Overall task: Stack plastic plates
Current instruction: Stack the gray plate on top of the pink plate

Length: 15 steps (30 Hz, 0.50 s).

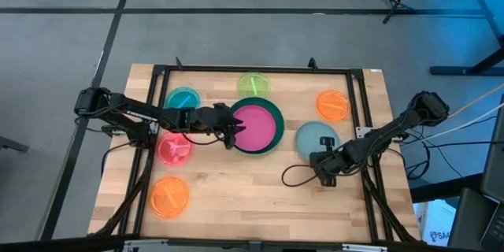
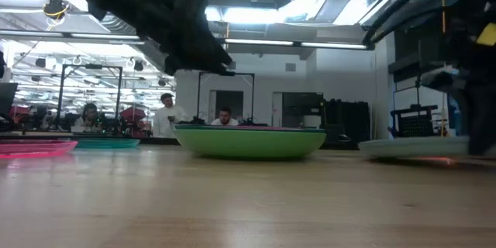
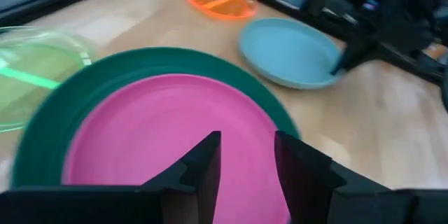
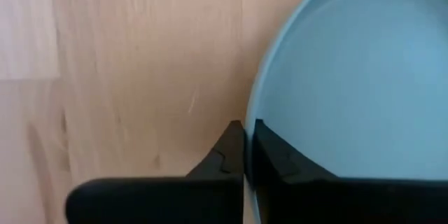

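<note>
A magenta plate point(image 1: 254, 127) lies inside a dark green plate point(image 1: 275, 115) at the table's middle. In the low view this stack point(image 2: 248, 141) rests on a light green plate. My left gripper point(image 1: 233, 131) is open and hovers above the magenta plate's left rim point(image 3: 140, 140), clear of it. My right gripper point(image 1: 321, 165) is shut on the near rim of the grey-teal plate point(image 1: 314, 136), which lies right of the stack. My right gripper pinches the grey-teal plate's near rim point(image 4: 253, 115) between its two fingers, one finger point(image 4: 227, 150) outside the rim and one point(image 4: 280, 161) inside the plate. The fingers come low from the table's back right. The plate point(image 2: 411, 147) stays low at the table.
Small translucent plates lie around on the table: blue point(image 1: 183, 99) and lime point(image 1: 253, 85) at the back, orange point(image 1: 332, 105) at the back right, red point(image 1: 174, 150) at the left, orange point(image 1: 170, 195) at the near left. A black frame point(image 1: 236, 69) borders the table.
</note>
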Motion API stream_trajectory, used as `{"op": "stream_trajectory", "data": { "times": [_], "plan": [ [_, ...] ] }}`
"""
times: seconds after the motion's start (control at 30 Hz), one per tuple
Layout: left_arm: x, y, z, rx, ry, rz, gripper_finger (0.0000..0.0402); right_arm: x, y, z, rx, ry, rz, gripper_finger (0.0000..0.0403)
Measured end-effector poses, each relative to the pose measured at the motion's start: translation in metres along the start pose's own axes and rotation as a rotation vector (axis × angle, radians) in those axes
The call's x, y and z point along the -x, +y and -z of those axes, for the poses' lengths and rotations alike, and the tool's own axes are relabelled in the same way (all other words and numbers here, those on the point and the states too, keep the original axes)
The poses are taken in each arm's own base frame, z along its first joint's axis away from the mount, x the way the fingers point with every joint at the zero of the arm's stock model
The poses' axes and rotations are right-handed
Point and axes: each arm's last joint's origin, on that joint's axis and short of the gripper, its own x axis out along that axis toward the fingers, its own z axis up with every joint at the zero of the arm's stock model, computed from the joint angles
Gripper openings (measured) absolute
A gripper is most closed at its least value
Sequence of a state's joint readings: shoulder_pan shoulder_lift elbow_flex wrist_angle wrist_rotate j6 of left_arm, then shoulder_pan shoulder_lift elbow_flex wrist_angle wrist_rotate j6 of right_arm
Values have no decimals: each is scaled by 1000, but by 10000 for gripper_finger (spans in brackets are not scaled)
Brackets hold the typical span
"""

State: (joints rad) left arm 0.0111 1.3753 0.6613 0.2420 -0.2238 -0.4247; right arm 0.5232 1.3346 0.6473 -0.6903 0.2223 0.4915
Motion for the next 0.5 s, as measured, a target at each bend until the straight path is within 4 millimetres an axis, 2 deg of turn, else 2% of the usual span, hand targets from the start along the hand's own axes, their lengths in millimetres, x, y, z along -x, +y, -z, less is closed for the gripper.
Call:
{"op": "stream_trajectory", "data": {
  "times": [0.23, 0.5],
  "plan": [
    [18, -19, -8, -79, -49, 108, 127, 28, 2, -24, 103, -93, 95, 2],
    [24, -32, -6, -142, -77, 142, 127, 48, 4, -51, 242, -258, 159, 1]
  ]
}}
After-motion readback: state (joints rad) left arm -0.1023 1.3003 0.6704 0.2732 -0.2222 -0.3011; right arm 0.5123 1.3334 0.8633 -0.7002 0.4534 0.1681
